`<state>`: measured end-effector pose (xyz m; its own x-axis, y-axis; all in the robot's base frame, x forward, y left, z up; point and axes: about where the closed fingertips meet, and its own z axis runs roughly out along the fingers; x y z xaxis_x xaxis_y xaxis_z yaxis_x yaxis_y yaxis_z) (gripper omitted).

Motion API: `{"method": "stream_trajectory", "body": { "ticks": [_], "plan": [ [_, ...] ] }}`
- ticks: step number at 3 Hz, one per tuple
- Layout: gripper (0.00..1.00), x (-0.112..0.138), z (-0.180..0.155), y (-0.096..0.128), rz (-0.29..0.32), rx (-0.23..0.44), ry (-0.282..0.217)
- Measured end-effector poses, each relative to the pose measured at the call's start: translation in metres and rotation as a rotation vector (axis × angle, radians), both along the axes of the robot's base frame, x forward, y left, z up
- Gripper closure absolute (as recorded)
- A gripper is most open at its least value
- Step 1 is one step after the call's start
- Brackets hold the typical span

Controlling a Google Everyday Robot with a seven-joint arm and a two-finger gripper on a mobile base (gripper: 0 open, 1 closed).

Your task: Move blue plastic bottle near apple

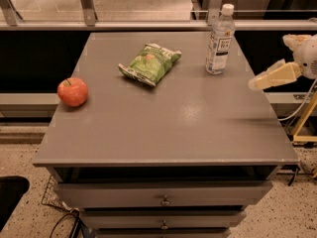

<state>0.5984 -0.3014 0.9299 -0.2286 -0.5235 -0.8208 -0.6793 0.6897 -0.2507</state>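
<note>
Materials and finishes on and around the grey table

The table (163,128) is seen as smooth and grey, with a soft sheen near its middle. The drawer fronts (124,195) below look matt, and small shiny metal knobs (165,201) are set in them. At 1 o'clock, the blue plastic bottle (219,41) is made of clear glossy plastic, with a white cap and a paper-like label. The snack bag (150,63) at 12 o'clock is of crinkled glossy film. The apple (73,91) at 9 o'clock has a smooth, slightly shiny skin. The gripper (262,81), at 3 o'clock beyond the table edge, appears to be of matt cream plastic.
</note>
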Motion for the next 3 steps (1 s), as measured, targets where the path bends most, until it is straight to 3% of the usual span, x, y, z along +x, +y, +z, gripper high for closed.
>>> {"method": "stream_trajectory", "body": {
  "ticks": [1,2,3],
  "plan": [
    [0.00,0.050,0.007,-0.008,-0.041,0.153,-0.173],
    [0.00,0.087,0.018,-0.013,-0.065,0.255,-0.292],
    [0.00,0.087,0.018,-0.013,-0.065,0.255,-0.292]
  ]
}}
